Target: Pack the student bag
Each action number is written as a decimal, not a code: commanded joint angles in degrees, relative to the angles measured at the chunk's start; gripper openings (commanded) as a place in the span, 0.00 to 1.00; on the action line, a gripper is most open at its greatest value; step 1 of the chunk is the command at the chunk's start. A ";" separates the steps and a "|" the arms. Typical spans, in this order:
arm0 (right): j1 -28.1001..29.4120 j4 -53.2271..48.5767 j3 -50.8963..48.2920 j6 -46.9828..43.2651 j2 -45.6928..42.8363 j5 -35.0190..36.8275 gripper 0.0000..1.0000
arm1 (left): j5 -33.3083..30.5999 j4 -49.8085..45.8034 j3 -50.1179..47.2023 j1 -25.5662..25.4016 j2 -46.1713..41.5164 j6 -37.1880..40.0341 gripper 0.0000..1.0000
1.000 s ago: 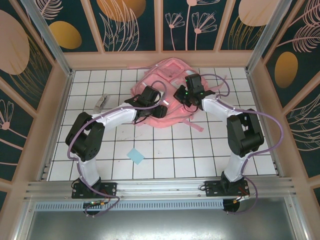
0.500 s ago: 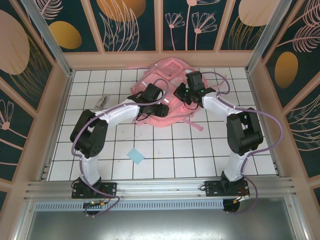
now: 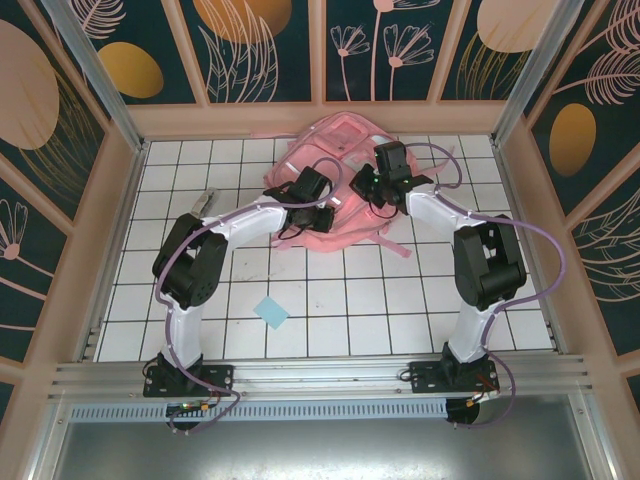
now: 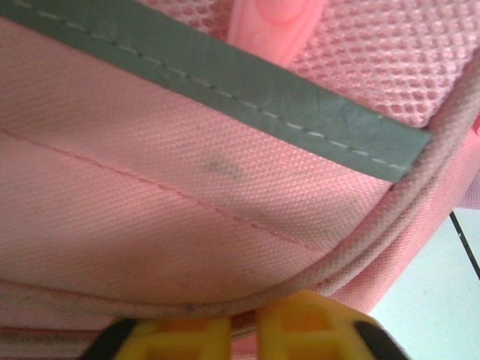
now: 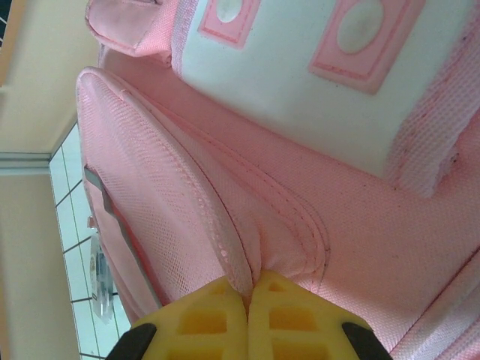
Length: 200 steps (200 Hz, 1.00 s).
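The student bag, a big pink backpack, lies on the white tiles at the back middle. My left gripper is at its near edge. In the left wrist view the yellow fingertips are closed on the bag's piped seam, below a grey reflective strip. My right gripper is on the bag's right side. In the right wrist view it is shut, pinching a fold of the bag's pink fabric beside a mesh pocket.
A small light-blue square card lies on the tiles in front of the left arm. A greyish object rests at the left. A loose pink strap trails toward the front right. Wooden walls close in the table.
My left arm has reached further in and its gripper has closed on the bag's edge. The bag has shifted slightly toward the back wall. The right gripper keeps its pinch.
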 commanded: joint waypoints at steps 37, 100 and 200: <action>-0.27 5.86 0.51 -0.28 -1.15 -0.90 0.00 | 7.84 6.30 -4.35 -0.15 -3.73 1.54 0.00; -1.98 5.46 -0.16 -1.53 -0.61 -0.15 0.00 | 4.89 4.05 -7.95 -0.14 -7.51 2.75 0.00; -2.52 6.73 -1.68 -1.61 -0.80 -0.76 0.00 | 5.89 5.34 -1.63 0.30 -2.72 0.56 0.00</action>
